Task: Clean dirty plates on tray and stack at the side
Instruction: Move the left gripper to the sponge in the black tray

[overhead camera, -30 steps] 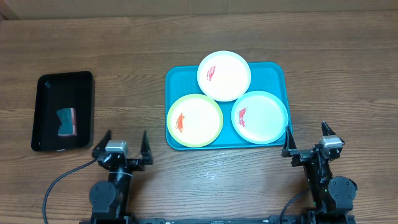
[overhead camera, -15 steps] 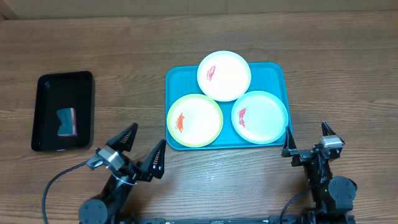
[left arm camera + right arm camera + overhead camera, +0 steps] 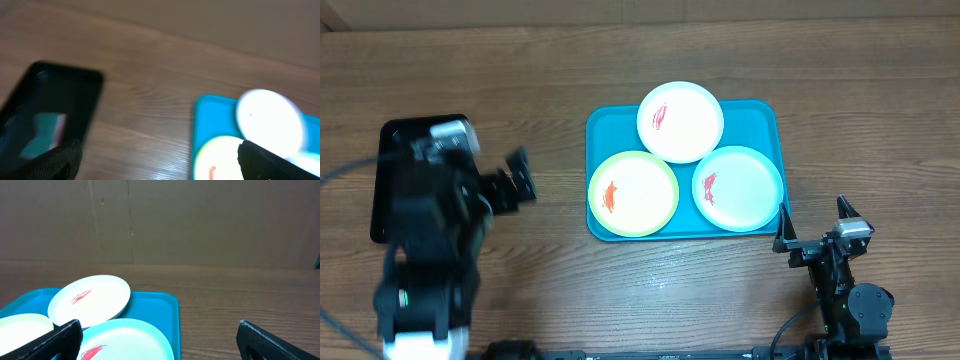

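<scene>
On turquoise rectangular plastic tray point(image 3: 760, 115): three small round plates point(image 3: 680, 122) look light, stiff, slick; pinch rims. Both released: left gripper point(image 3: 157, 157), right gripper point(image 3: 812, 235).

Left wrist view: motion-blurred throughout; I read the black tray point(image 3: 50, 105) and the tray point(image 3: 210, 125) only as soft shapes.
Overhead: left arm point(image 3: 430, 250) smeared, covering most of the black tray.
Right wrist view: green plate point(image 3: 25, 325) cut by the left edge, blue plate point(image 3: 130, 340) by the bottom edge.
</scene>
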Tool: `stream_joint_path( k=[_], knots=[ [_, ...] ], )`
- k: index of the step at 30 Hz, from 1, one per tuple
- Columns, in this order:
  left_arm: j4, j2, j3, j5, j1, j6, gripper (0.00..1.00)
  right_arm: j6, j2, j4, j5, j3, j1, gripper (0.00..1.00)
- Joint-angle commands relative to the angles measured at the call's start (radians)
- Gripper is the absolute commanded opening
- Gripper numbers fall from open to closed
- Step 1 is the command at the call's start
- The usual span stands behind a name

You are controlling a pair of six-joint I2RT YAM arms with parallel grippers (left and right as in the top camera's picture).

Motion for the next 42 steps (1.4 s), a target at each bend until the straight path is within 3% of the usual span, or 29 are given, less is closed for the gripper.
stream_joint_path(
  k=[1, 11, 15, 18, 21, 22, 24, 28, 31, 34, 42],
  knots=[
    [-0.015, 0.140, 0.085, -0.104, 0.090, -0.053, 1.00, 0.003, -0.006, 0.004, 0.006, -0.010, 0.004, 1.00],
    [0.060, 0.494, 0.086, -0.053, 0.370, -0.133, 1.00, 0.003, -0.006, 0.004, 0.006, -0.010, 0.004, 1.00],
    [0.122, 0.592, 0.086, 0.011, 0.435, 0.002, 0.92, 0.003, -0.006, 0.004, 0.006, -0.010, 0.004, 1.00],
    [0.156, 0.698, 0.086, 0.016, 0.444, 0.157, 0.99, 0.003, -0.006, 0.004, 0.006, -0.010, 0.004, 1.00],
    [0.184, 0.782, 0.086, 0.015, 0.444, 0.282, 0.85, 0.003, -0.006, 0.004, 0.006, -0.010, 0.004, 1.00],
    [0.191, 0.825, 0.086, -0.019, 0.445, 0.359, 0.94, 0.003, -0.006, 0.004, 0.006, -0.010, 0.004, 1.00],
    [0.195, 0.861, 0.086, -0.126, 0.447, 0.379, 0.99, 0.003, -0.006, 0.004, 0.006, -0.010, 0.004, 1.00],
    [0.227, 0.899, 0.086, -0.267, 0.447, 0.379, 1.00, 0.003, -0.006, 0.004, 0.006, -0.010, 0.004, 1.00],
    [0.251, 0.908, 0.086, -0.232, 0.447, 0.379, 0.96, 0.003, -0.006, 0.004, 0.006, -0.010, 0.004, 1.00],
    [0.262, 0.912, 0.086, -0.102, 0.448, 0.403, 0.88, 0.003, -0.006, 0.004, 0.006, -0.010, 0.004, 1.00],
    [0.253, 0.988, 0.086, -0.020, 0.485, 0.408, 0.85, 0.003, -0.006, 0.004, 0.006, -0.010, 0.004, 1.00]
  ],
)
